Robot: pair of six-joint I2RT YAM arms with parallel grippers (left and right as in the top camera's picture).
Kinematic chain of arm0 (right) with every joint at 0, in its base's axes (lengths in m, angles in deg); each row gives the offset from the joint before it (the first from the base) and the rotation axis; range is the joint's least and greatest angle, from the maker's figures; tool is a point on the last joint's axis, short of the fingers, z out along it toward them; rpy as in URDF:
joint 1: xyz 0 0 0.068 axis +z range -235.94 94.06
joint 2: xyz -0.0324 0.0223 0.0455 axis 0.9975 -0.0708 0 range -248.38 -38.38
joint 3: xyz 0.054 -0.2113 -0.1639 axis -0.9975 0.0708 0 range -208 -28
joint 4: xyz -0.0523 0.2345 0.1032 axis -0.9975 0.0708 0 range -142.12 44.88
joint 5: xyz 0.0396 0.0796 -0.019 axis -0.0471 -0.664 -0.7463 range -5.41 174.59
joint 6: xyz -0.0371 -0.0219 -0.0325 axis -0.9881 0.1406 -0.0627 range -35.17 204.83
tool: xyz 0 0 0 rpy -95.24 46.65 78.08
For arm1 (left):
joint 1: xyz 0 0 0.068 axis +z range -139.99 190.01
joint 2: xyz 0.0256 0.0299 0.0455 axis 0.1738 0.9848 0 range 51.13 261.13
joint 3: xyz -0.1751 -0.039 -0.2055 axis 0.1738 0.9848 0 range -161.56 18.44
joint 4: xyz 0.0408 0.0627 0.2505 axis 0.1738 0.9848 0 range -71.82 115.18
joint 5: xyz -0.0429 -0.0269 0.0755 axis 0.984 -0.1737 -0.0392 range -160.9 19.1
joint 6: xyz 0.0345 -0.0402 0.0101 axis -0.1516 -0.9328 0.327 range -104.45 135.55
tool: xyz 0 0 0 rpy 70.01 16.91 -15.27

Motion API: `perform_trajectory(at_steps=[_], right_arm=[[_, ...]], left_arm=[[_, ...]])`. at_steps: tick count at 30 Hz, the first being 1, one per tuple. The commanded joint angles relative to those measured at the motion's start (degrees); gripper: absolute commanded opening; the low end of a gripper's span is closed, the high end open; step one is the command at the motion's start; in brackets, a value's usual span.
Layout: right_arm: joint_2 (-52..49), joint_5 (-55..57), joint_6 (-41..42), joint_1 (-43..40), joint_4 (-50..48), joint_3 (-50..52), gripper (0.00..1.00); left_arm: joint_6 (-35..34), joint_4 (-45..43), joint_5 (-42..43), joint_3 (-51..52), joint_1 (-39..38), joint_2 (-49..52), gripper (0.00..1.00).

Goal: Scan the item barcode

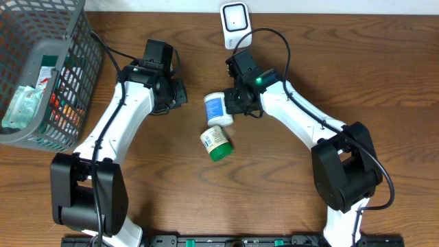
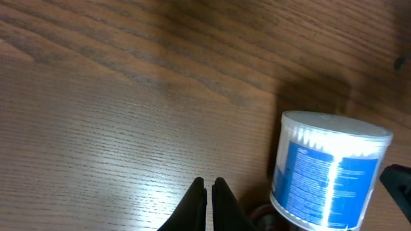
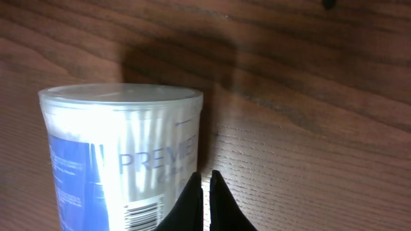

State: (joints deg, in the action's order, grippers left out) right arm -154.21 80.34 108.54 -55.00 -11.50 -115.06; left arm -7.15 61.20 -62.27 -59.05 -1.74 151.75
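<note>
A clear tub of cotton swabs with a blue label (image 1: 217, 108) lies on its side mid-table; its barcode (image 3: 142, 214) shows in the right wrist view. Below it lies a green-lidded jar (image 1: 217, 143). A white barcode scanner (image 1: 234, 20) stands at the far edge. My right gripper (image 1: 235, 105) is shut and empty, its tips (image 3: 204, 178) right beside the tub (image 3: 122, 157); I cannot tell if they touch it. My left gripper (image 1: 182, 92) is shut and empty, its tips (image 2: 209, 185) over bare wood to the left of the tub (image 2: 327, 170).
A grey wire basket (image 1: 77, 41) with several packaged goods stands at the far left. The table is brown wood. The arm bases stand at the near edge on both sides.
</note>
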Motion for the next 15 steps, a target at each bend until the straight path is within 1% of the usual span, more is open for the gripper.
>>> perform_trajectory(at_steps=[1, 15], right_arm=[[0.4, 0.3, 0.5, 0.3, -0.2, 0.5, 0.03], [0.4, 0.3, 0.5, 0.3, -0.4, 0.5, 0.07]], left_arm=[[-0.1, 0.0, -0.8, 0.0, -0.2, -0.5, 0.08], [-0.1, 0.0, -0.8, 0.0, -0.2, -0.5, 0.08]])
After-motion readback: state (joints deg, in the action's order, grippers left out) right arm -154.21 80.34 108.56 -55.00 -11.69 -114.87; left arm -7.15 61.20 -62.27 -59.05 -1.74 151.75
